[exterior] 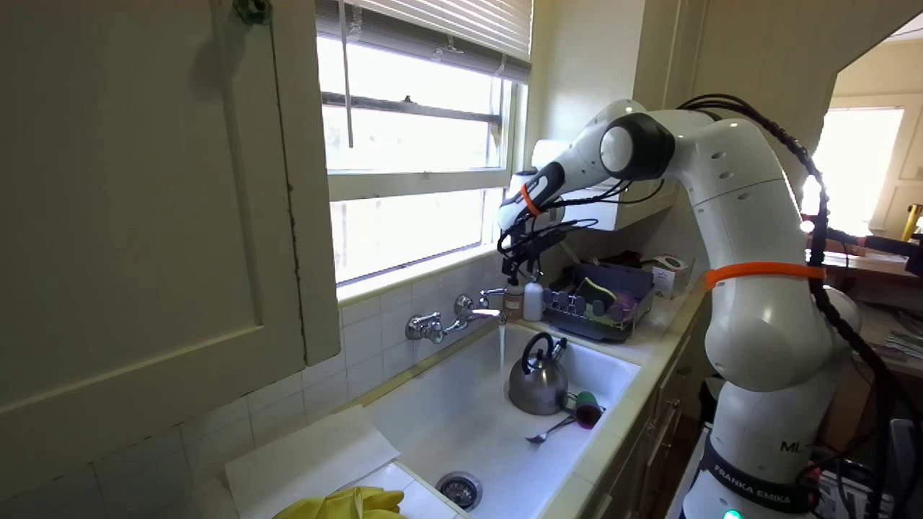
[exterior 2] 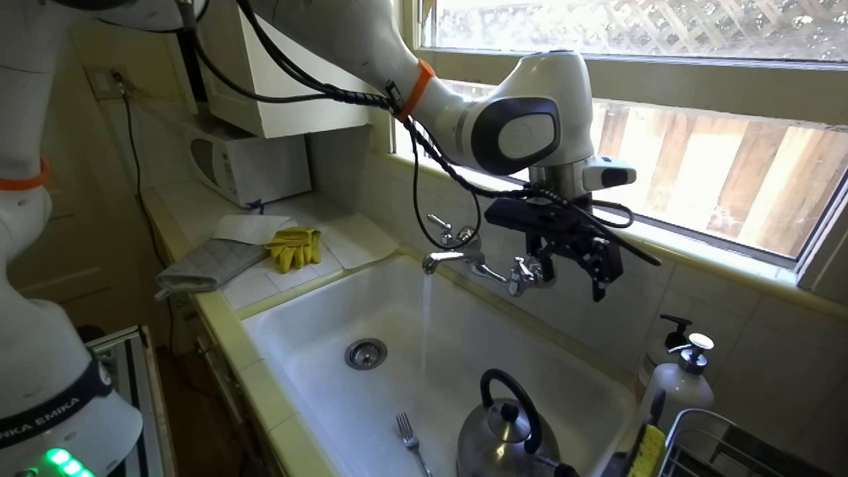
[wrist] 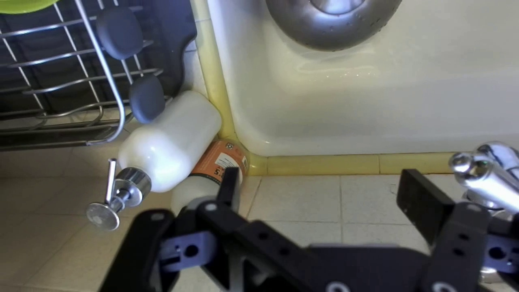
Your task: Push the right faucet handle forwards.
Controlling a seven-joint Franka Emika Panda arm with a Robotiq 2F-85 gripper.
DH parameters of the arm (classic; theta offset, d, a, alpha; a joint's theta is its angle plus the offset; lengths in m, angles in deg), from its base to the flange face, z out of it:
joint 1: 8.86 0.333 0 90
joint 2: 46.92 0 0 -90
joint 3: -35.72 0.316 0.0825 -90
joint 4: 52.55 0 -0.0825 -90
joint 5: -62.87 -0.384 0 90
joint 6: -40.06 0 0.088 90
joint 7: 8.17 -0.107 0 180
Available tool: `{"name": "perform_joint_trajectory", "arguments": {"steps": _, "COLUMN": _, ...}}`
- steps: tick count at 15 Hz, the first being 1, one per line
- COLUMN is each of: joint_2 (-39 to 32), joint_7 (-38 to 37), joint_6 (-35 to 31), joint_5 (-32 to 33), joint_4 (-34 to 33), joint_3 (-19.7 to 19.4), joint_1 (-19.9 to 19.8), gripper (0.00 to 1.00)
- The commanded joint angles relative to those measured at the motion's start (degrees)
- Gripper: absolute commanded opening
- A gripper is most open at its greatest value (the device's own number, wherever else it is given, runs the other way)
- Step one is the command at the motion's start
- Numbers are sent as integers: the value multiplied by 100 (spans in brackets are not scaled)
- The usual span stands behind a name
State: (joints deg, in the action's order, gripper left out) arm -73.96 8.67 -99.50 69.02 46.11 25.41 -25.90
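Observation:
The right faucet handle (exterior 2: 525,271) is a small chrome lever on the wall faucet. It also shows in an exterior view (exterior: 493,293) and at the right edge of the wrist view (wrist: 488,178). The chrome spout (exterior 2: 447,259) runs water into the sink (exterior 2: 298,331). The left handle (exterior 2: 440,222) is on the spout's far side. My gripper (exterior 2: 573,281) points down, open and empty, close to the wall beside the right handle. In the wrist view (wrist: 322,192) its right-hand finger is just left of the handle. I cannot tell whether they touch.
A steel kettle (exterior 2: 507,430) and a fork (exterior 2: 409,436) are in the sink. A white soap bottle (wrist: 170,140) and an orange-labelled bottle (wrist: 221,160) stand at the sink's corner beside a dish rack (wrist: 81,73). The windowsill (exterior 2: 729,268) is behind the gripper. Yellow gloves (exterior 2: 293,248) lie on the counter.

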Motion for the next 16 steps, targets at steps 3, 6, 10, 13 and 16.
{"name": "perform_joint_trajectory", "arguments": {"steps": 3, "joint_2": 957, "joint_7": 146, "joint_6": 221, "joint_5": -87, "joint_4": 830, "joint_3": 79, "joint_1": -13, "gripper": 100}}
{"name": "perform_joint_trajectory", "arguments": {"steps": 6, "joint_2": 1461, "joint_7": 203, "joint_6": 304, "joint_5": -232, "joint_4": 1257, "joint_3": 137, "joint_1": 27, "gripper": 100}}
{"name": "perform_joint_trajectory", "arguments": {"steps": 10, "joint_2": 2011, "joint_7": 8, "joint_6": 493, "joint_5": -240, "joint_4": 1684, "joint_3": 131, "joint_1": 192, "gripper": 100}}
{"name": "perform_joint_trajectory", "arguments": {"steps": 13, "joint_2": 2388, "joint_7": -2, "joint_6": 668, "joint_5": -251, "joint_4": 1984, "joint_3": 146, "joint_1": 331, "gripper": 100}}
{"name": "perform_joint_trajectory", "arguments": {"steps": 16, "joint_2": 2693, "joint_7": -92, "joint_6": 883, "joint_5": -202, "joint_4": 2207, "joint_3": 160, "joint_1": 485, "gripper": 100}}
